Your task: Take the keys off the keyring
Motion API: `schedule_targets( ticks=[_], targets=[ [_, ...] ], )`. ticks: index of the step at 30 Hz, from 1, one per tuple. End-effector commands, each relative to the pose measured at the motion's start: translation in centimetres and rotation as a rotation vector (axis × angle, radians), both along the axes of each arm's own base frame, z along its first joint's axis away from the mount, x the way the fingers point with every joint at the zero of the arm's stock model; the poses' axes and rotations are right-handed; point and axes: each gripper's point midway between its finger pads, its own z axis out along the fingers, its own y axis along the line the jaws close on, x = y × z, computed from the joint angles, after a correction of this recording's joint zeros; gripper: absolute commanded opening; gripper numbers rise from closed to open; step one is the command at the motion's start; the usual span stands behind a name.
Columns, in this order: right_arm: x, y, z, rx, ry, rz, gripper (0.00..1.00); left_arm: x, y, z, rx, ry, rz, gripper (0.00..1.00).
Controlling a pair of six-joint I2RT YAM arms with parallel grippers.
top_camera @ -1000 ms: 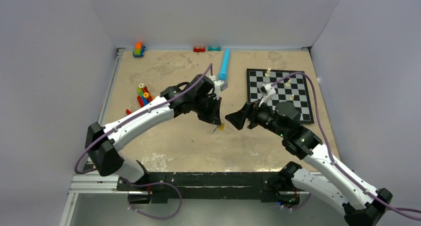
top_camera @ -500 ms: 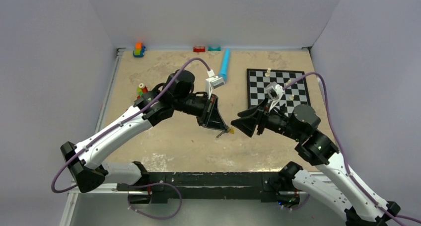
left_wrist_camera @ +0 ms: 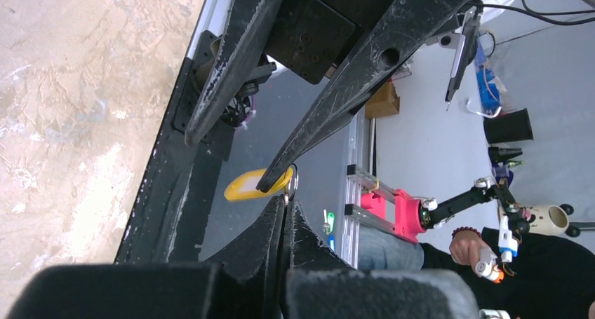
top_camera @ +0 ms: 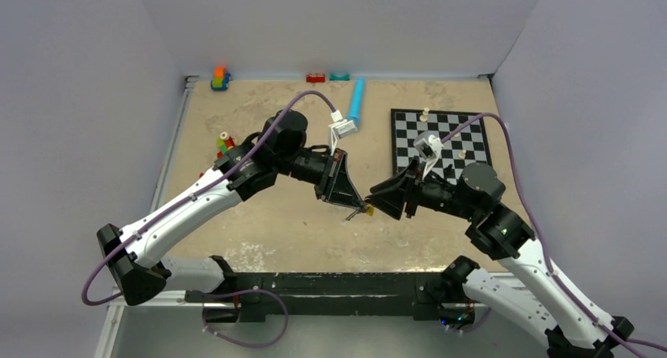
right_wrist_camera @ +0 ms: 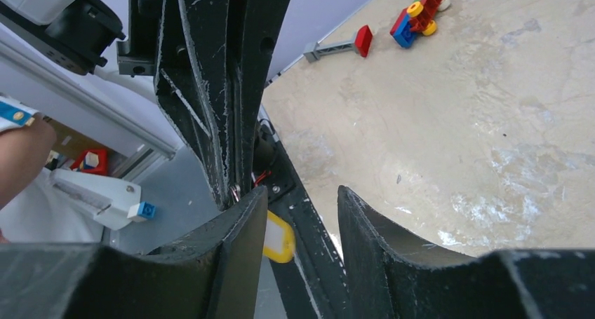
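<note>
My left gripper (top_camera: 351, 204) is shut on a metal keyring (left_wrist_camera: 292, 182) and holds it above the table, a yellow tag (top_camera: 366, 211) hanging from the ring. In the left wrist view its shut fingertips (left_wrist_camera: 281, 210) pinch the ring's edge. My right gripper (top_camera: 380, 201) is open and faces the left one; one of its fingers (left_wrist_camera: 319, 116) touches the yellow tag (left_wrist_camera: 244, 186). In the right wrist view the tag (right_wrist_camera: 279, 239) hangs between my open right fingers (right_wrist_camera: 242, 224), with the ring (right_wrist_camera: 234, 191) just above. I cannot make out the brass or silver keys.
A chessboard (top_camera: 409, 142) with small white pieces lies at the back right. A blue tube (top_camera: 355, 102) lies at the back middle. Toy bricks (top_camera: 226, 147) sit at the left, more (top_camera: 220, 78) along the back edge. The table's black front rail (top_camera: 330, 283) is below.
Both arms rose and swung, and the left gripper carried the keyring right and forward. The right gripper then closed in leftward until its finger reached the tag.
</note>
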Motion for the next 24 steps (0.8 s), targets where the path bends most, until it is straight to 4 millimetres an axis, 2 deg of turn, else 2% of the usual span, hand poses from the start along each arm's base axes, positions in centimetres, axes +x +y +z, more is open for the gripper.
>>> schedule_targets(
  ticks=[1, 5, 8, 12, 19, 24],
  targets=[
    [-1.4, 0.2, 2.8, 0.059, -0.07, 0.071, 0.46, -0.2, -0.2, 1.6, -0.056, -0.008, -0.013, 0.0],
    [-1.3, -0.2, 3.4, 0.061, -0.08, 0.048, 0.47, 0.0, -0.2, 1.1, -0.031, 0.004, -0.004, 0.0],
    [-1.1, -1.1, 4.7, 0.073, -0.105, -0.008, 0.5, -0.3, 0.0, 1.1, -0.026, 0.01, -0.008, 0.0],
    [-1.9, -1.5, 6.5, 0.1, -0.137, -0.001, 0.52, -0.7, 0.5, 1.6, -0.027, 0.013, -0.014, 0.0],
    [-3.4, -0.5, 7.0, 0.113, -0.124, 0.122, 0.52, -1.1, 0.7, 2.1, -0.03, 0.029, -0.022, 0.0],
    [-3.7, -0.1, 6.1, 0.087, -0.099, 0.161, 0.51, -1.4, 0.8, 3.0, -0.048, 0.034, -0.028, 0.0]
  ],
)
